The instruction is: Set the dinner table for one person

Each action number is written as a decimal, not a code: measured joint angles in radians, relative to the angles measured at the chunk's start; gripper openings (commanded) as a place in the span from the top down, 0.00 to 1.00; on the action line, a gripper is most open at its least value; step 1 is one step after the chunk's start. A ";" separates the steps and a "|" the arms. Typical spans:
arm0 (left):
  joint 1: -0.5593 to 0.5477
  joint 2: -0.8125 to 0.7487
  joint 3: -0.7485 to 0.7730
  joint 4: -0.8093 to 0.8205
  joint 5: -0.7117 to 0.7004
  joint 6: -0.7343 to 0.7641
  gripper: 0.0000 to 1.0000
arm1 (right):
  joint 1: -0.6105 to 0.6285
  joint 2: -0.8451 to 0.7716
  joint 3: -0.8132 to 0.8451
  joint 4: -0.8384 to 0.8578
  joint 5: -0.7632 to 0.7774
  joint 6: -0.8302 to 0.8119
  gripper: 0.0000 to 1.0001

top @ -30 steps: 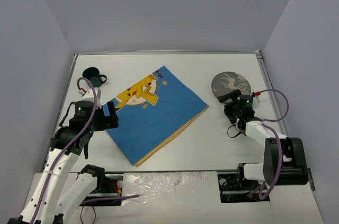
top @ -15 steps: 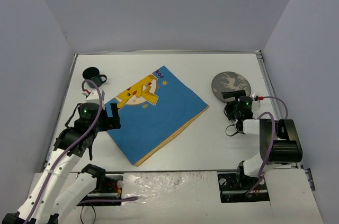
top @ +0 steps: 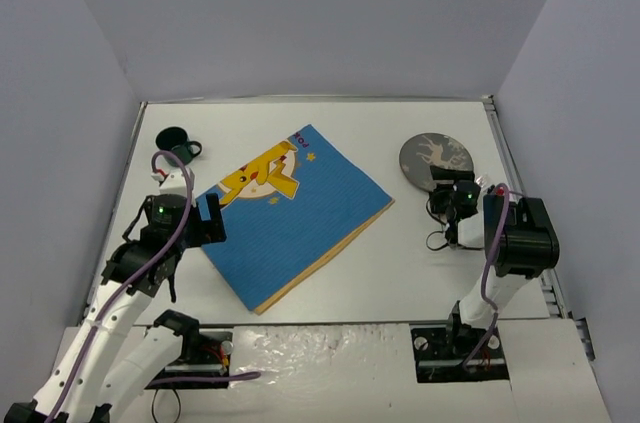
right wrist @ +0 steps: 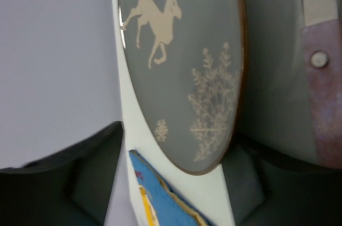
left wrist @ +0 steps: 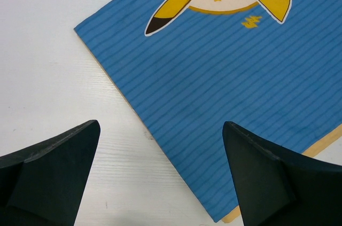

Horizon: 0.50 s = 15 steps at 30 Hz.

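The dinner table (top: 400,253) floors the walled enclosure. Its near edge is lost behind the arm bases, and its middle lies under a skewed blue cartoon-print placemat (top: 295,213). The tabletop is white, matte and flat. A dark mug (top: 177,143) stands far left. A grey reindeer plate (top: 433,158) lies far right, its near rim flanked by the right gripper (right wrist: 176,156), fingers spread. The left gripper (left wrist: 160,124) hangs spread over the placemat's left edge.
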 measured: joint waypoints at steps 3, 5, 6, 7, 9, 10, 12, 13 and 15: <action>0.001 -0.003 -0.002 0.000 -0.009 -0.001 0.03 | -0.006 0.045 0.006 0.026 -0.001 0.020 0.68; 0.001 -0.005 -0.004 0.000 -0.012 -0.001 0.03 | -0.008 0.069 0.008 0.039 -0.005 0.028 0.82; 0.001 -0.006 -0.005 0.000 -0.014 -0.001 0.03 | -0.009 0.081 0.008 0.047 -0.007 0.036 0.85; 0.001 -0.006 -0.005 0.000 -0.015 -0.001 0.03 | -0.010 0.085 0.009 0.046 -0.007 0.033 0.89; 0.004 -0.006 -0.005 0.000 -0.017 -0.002 0.03 | -0.016 0.094 0.007 0.041 -0.011 0.037 0.96; 0.006 -0.006 -0.005 0.000 -0.017 -0.002 0.03 | -0.020 0.095 0.007 0.042 -0.015 0.043 0.98; 0.008 -0.006 -0.005 0.000 -0.018 -0.002 0.03 | -0.027 0.096 0.009 0.047 -0.021 0.046 1.00; 0.008 -0.006 -0.005 0.000 -0.019 -0.002 0.03 | -0.031 0.095 0.011 0.045 -0.026 0.045 1.00; 0.009 -0.006 -0.005 0.000 -0.020 -0.002 0.03 | -0.038 0.092 0.017 0.033 -0.040 0.038 1.00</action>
